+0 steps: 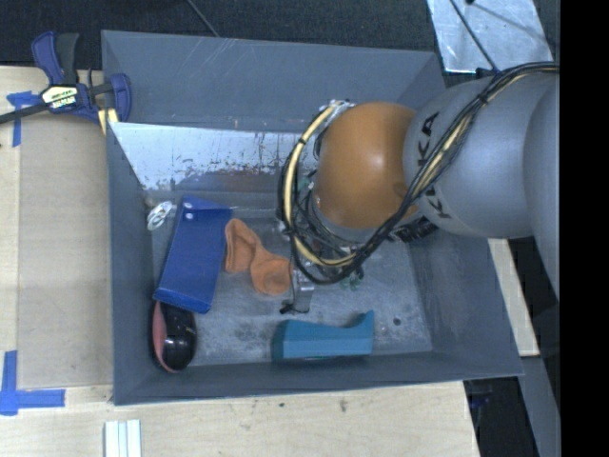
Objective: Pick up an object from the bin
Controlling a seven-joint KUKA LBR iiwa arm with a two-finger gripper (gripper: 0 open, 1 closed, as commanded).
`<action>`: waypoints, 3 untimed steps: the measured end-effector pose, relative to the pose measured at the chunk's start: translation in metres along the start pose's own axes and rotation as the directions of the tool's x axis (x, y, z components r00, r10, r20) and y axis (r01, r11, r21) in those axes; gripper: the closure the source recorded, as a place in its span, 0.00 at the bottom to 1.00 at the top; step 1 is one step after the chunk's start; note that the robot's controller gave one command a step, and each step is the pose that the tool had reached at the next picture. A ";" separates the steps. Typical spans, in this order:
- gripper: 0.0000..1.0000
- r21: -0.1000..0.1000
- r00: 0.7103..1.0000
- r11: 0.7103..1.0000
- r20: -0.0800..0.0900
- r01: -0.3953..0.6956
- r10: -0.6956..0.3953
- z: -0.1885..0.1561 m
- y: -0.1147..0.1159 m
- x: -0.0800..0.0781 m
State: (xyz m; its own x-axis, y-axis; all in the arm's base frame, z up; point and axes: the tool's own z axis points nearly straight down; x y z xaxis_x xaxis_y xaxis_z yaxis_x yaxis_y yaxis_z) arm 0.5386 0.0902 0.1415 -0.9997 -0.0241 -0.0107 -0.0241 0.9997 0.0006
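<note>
**Bin with five loose things, claw low near the middle**

Teal block, one, lies flat along the lower wall of the grey metal bin, right of centre. One rounded black-and-red thing sits in the lower left corner. The floor between them is scuffed and speckled pale.

Just above the block's left end, the gripper hangs low at the right edge of one crumpled orange cloth. I cannot tell whether the claw is spread or pressed together.

Left of the cloth lies one flat blue pad, slanted, with one small white ring at its upper left corner. The arm, with its orange cover, enters from the right. The upper wall is scratched and streaked silver-white. Dark ground lies beyond it.
</note>
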 end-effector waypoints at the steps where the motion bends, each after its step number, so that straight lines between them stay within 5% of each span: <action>1: 0.00 0.000 1.000 1.000 -0.014 -0.008 0.008 0.038 0.015 0.000; 2: 1.00 0.000 0.999 0.999 -0.007 -0.034 0.034 0.056 0.013 -0.028; 3: 1.00 0.000 0.999 0.999 -0.007 -0.034 0.034 0.056 0.013 -0.028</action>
State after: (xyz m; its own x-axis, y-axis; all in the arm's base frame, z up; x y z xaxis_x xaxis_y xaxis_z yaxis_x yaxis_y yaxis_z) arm 0.5674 0.1039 0.0857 -0.9999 0.0099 -0.0040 0.0099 1.0000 0.0012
